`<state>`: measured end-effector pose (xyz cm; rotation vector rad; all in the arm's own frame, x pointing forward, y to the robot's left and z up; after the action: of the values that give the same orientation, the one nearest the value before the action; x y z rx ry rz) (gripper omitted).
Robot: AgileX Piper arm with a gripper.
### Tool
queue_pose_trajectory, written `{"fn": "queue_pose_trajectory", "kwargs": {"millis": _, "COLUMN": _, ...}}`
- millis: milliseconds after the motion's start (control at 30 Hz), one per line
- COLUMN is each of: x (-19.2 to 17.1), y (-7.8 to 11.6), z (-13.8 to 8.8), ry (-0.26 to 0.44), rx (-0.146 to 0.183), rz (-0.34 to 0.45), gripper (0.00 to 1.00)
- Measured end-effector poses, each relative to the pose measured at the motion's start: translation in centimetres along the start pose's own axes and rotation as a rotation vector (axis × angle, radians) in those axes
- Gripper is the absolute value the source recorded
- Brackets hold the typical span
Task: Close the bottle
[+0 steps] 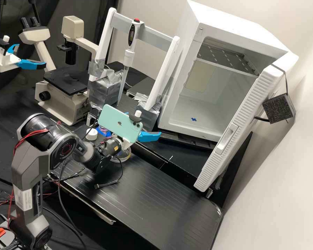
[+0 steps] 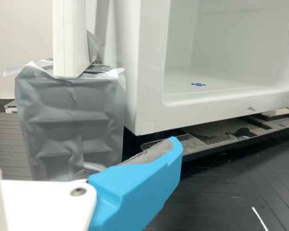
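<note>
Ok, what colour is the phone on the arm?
The phone is mint green, clearest in the high view.

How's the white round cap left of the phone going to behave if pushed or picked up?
The white cap looks short and broad, flat face up, so a push would probably slide it, not tip it. Looks like hard plastic: likely light, stiff when pinched. Round outline might let it roll if it ended up on edge.
</note>
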<state>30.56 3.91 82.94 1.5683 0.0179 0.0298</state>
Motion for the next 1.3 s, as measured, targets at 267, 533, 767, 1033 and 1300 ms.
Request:
{"fn": "queue_pose_trajectory", "kwargs": {"millis": 267, "x": -0.1, "y": 0.0, "z": 0.0, "ry": 0.002, "rx": 0.002, "rz": 0.002, "gripper": 1.00}}
{"fn": "queue_pose_trajectory", "kwargs": {"millis": 533, "x": -3.5, "y": 0.4, "z": -1.0, "ry": 0.064, "rx": 0.002, "rz": 0.032, "gripper": 1.00}}
{"fn": "queue_pose_trajectory", "kwargs": {"millis": 767, "x": -7.9, "y": -1.0, "z": -3.5, "ry": 0.253, "rx": 0.017, "rz": 0.050, "gripper": 1.00}}
{"fn": "queue_pose_trajectory", "kwargs": {"millis": 1033, "x": -9.8, "y": -4.7, "z": -4.2, "ry": 0.310, "rx": -0.035, "rz": -0.095, "gripper": 1.00}}
{"fn": "queue_pose_trajectory", "kwargs": {"millis": 1300, "x": -10.0, "y": -7.0, "z": -3.7, "ry": 0.294, "rx": -0.084, "rz": -0.199, "gripper": 1.00}}
